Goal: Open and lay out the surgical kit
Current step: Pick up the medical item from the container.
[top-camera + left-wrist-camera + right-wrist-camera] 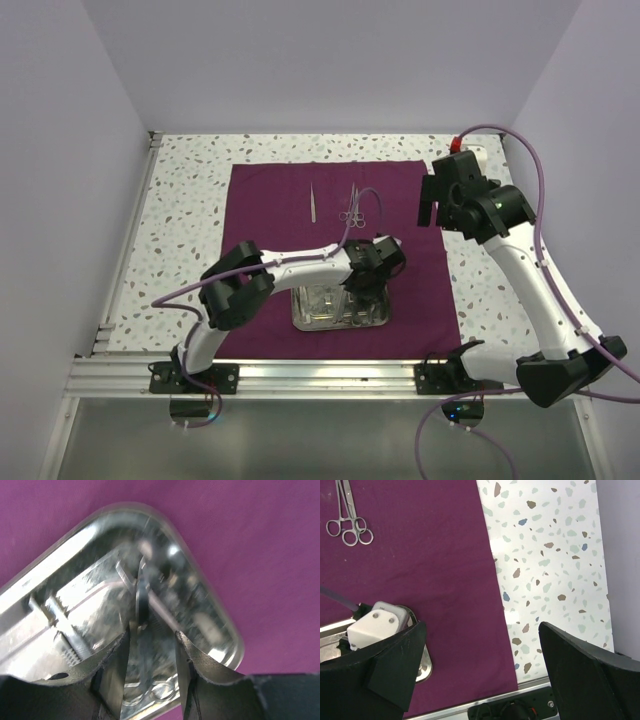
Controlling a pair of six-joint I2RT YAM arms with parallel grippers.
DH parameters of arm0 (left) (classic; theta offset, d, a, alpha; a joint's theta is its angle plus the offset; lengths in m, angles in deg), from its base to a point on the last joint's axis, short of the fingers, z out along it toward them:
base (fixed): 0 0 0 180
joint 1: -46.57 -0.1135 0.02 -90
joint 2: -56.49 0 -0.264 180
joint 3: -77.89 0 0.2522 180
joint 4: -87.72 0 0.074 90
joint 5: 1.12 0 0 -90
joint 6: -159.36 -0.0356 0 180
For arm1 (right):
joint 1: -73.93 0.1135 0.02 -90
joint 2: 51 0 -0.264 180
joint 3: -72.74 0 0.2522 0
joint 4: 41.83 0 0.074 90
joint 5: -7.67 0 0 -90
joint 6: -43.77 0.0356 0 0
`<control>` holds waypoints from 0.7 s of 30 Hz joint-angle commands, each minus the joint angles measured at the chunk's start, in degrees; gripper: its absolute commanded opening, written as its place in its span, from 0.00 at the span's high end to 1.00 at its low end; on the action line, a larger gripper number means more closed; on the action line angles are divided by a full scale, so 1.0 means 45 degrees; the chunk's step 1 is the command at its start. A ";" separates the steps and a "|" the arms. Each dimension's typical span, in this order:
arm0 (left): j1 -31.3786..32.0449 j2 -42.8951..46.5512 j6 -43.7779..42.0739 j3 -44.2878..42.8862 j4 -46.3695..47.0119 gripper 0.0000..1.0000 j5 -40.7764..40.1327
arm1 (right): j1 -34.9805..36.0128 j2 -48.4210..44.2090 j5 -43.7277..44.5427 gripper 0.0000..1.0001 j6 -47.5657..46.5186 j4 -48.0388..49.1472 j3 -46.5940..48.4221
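The left gripper [150, 637] hung spread just over the steel tray [235, 645], while the right gripper [482, 627] hovered high, gaping wide.

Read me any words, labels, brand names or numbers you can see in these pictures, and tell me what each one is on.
None: no view shows any readable text.
The purple cloth, steel tray, tweezers and ring-handled instruments show no visible markings; any engraving would be too small to read.
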 commanded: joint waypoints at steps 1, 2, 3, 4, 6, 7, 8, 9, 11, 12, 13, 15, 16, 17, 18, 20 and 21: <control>0.0038 -0.0703 -0.0100 -0.0303 0.0260 0.54 -0.0071 | -0.0029 -0.0065 0.0432 0.01 -0.0224 -0.0217 0.0542; 0.0038 -0.0936 -0.0120 -0.0302 0.0280 0.54 -0.0012 | -0.0048 -0.0045 0.0432 0.02 -0.0224 -0.0198 0.0542; 0.0038 -0.1055 -0.0120 -0.0302 0.0339 0.54 0.0028 | -0.0048 -0.0045 0.0432 0.02 -0.0224 -0.0217 0.0523; 0.0038 -0.1133 -0.0120 -0.0283 0.0378 0.54 0.0047 | -0.0048 -0.0045 0.0432 0.02 -0.0224 -0.0256 0.0523; 0.0019 -0.1426 -0.0159 -0.0283 0.0398 0.62 0.0164 | -0.0068 -0.0007 0.0452 0.02 -0.0263 -0.0217 0.0503; 0.0019 -0.1620 -0.0178 -0.0244 0.0398 0.67 0.0223 | -0.0068 -0.0026 0.0471 0.02 -0.0244 -0.0217 0.0503; 0.0019 -0.1719 -0.0159 -0.0224 0.0378 0.75 0.0301 | -0.0068 0.0032 0.0491 0.02 -0.0244 -0.0236 0.0503; 0.0019 -0.1778 -0.0159 -0.0185 0.0378 0.78 0.0495 | -0.0107 0.0052 0.0491 0.02 -0.0263 -0.0217 0.0542; 0.0019 -0.1837 -0.0061 0.0126 0.0495 0.87 0.0613 | -0.0126 0.0072 0.0491 0.02 -0.0263 -0.0178 0.0503; -0.0001 -0.1837 -0.0042 0.0243 0.0515 0.89 0.0691 | -0.0107 0.0072 0.0491 0.02 -0.0263 -0.0139 0.0484; -0.0020 -0.1857 -0.0003 0.0438 0.0554 0.92 0.0789 | -0.0107 0.0072 0.0491 0.02 -0.0244 -0.0120 0.0484; -0.0040 -0.1857 0.0017 0.0615 0.0554 1.00 0.0790 | -0.0146 0.0111 0.0432 0.02 -0.0205 -0.0042 0.0406; -0.0079 -0.1857 -0.0022 0.0751 0.0554 1.00 0.0790 | -0.0146 0.0111 0.0394 0.01 -0.0166 -0.0003 0.0406; -0.0079 -0.1857 -0.0041 0.0791 0.0535 1.00 0.0770 | -0.0146 0.0130 0.0316 0.01 -0.0166 -0.0002 0.0367; -0.0098 -0.1837 -0.0061 0.0791 0.0496 1.00 0.0654 | -0.0146 0.0130 0.0296 0.02 -0.0146 0.0037 0.0347; -0.0098 -0.1662 -0.0197 0.0636 0.0203 1.00 0.0498 | -0.0166 0.0130 0.0257 0.02 -0.0087 0.0076 0.0327; -0.0099 -0.1507 -0.0256 0.0577 -0.0088 1.00 0.0245 | -0.0166 0.0130 0.0237 0.02 -0.0068 0.0095 0.0347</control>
